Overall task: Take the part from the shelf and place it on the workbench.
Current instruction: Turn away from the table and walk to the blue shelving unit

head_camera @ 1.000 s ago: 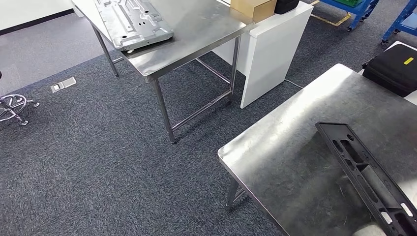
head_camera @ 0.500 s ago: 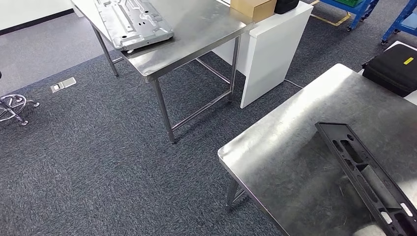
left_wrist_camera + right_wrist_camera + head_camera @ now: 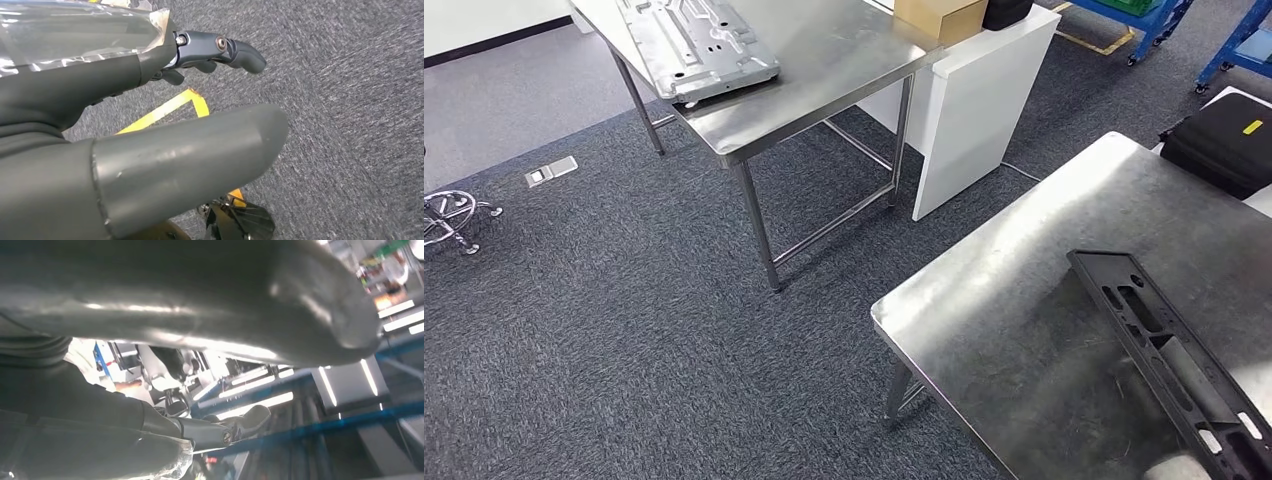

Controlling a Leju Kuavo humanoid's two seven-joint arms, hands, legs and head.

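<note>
1. Because the black part already lies flat on the near workbench with one end near the robot's edge, a careless withdrawal could drag it off.
2. The left hand hangs spread and empty over carpet; the right hand grips nothing visible, fingers apart.
3. Farther off, the cardboard box is closed; its contents cannot be told.

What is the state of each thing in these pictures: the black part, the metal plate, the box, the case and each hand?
black part: lying flat on the near steel table.
metal plate: flat on the far table.
cardboard box: closed.
black case: closed.
left hand: empty, over carpet.
right hand: empty.
</note>
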